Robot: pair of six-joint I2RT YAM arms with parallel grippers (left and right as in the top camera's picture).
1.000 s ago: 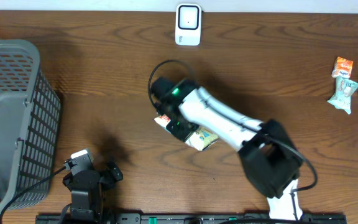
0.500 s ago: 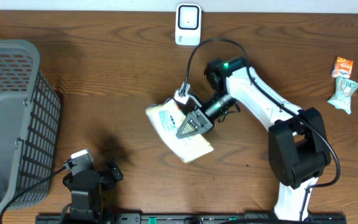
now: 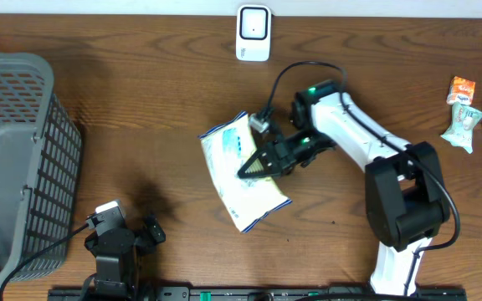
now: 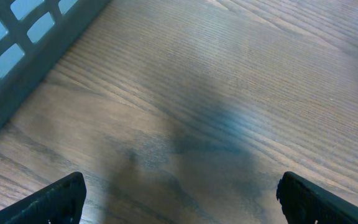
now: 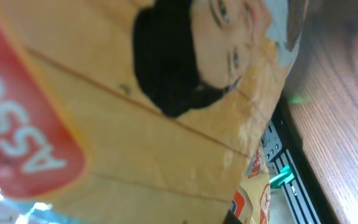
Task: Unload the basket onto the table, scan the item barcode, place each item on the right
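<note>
The right gripper [image 3: 246,170] is pinched tight on the snack packet [image 3: 224,155], held near the middle of the table [image 3: 141,109], well short of the white scanner [image 3: 253,33]. Since half a second ago the packet has turned, showing more of its pale blue-white face upward. The left gripper [image 4: 179,200] stays spread wide beside the basket [image 3: 23,150].

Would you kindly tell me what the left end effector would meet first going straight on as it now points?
Probably the wooden table: the open left end effector faces it, with the basket off to one side.
</note>
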